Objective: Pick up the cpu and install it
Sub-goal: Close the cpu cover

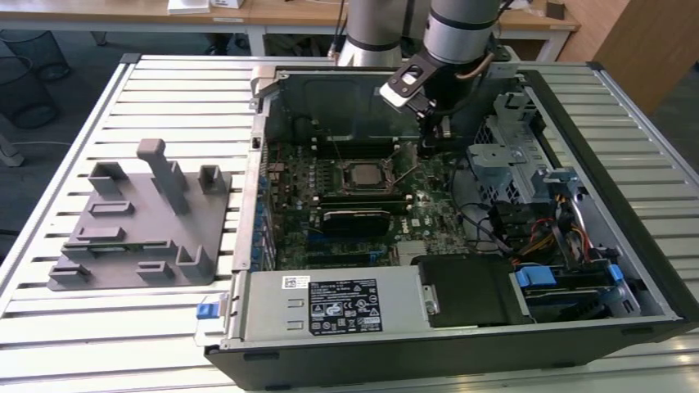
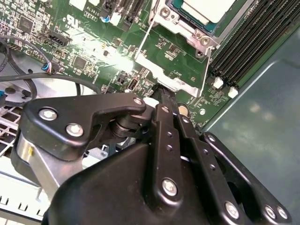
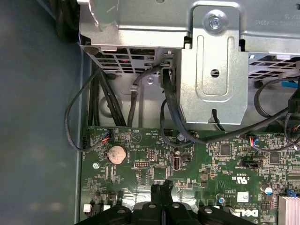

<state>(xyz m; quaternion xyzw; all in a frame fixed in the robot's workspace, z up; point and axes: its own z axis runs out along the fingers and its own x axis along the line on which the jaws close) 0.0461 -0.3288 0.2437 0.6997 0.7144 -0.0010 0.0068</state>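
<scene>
The cpu (image 2: 206, 9) shows its silvery-white top inside the metal-framed socket (image 1: 364, 173) on the green motherboard (image 1: 426, 209), in the open computer case. My gripper (image 1: 428, 143) hangs inside the case just above the board, to the exterior view's right of the socket and apart from the chip. In both wrist views its black fingers (image 2: 165, 101) meet at the tips, with nothing seen between them. The gripper (image 3: 161, 187) points down at the board near a small port.
A grey plastic fixture (image 1: 142, 221) stands on the slatted table at the exterior view's left. In the case are a power supply (image 1: 327, 303), a metal drive cage (image 3: 213, 70), black cables (image 3: 136, 93), memory slots (image 2: 248, 42) and a coin battery (image 3: 116, 153).
</scene>
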